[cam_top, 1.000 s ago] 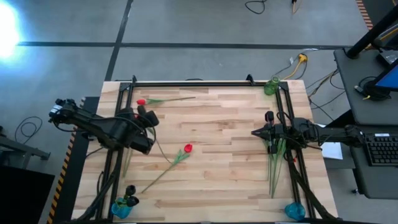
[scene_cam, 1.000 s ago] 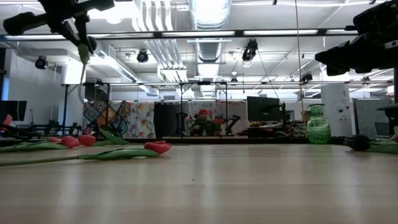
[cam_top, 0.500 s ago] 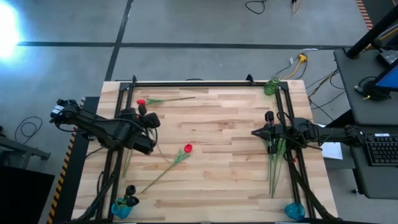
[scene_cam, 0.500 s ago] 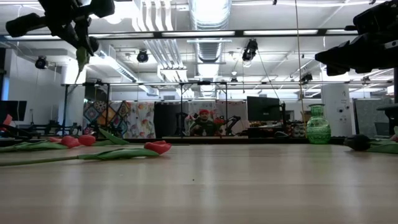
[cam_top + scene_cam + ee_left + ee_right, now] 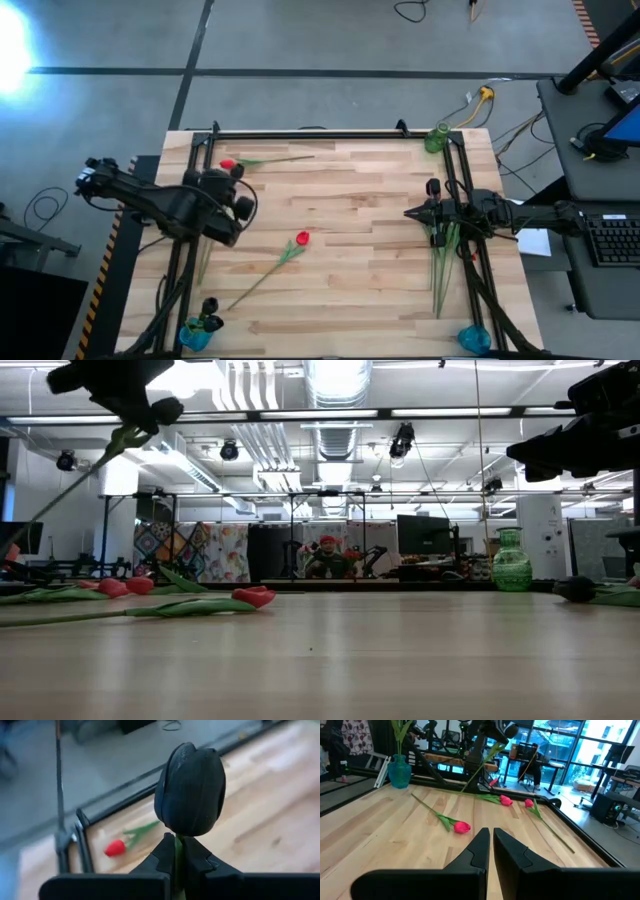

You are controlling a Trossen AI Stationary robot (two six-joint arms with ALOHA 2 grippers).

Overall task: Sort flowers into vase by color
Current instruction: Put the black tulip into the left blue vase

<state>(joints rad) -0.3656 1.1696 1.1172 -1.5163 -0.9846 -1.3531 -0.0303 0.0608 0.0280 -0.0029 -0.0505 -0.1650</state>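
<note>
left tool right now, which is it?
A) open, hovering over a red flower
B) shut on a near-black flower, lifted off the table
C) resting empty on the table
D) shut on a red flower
B: in the left wrist view the left tool is shut on the stem just under the near-black flower head, and the low view shows that flower's stem hanging in the air above the table.

Matt wooden table [image 5: 380, 200]; green vase [image 5: 511, 560] seemingly glossy glass.

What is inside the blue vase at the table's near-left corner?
The blue vase holds dark flower heads on green stems, seen in the high view. How many stand in it cannot be told; the vase wall hides the stem bottoms.
</note>
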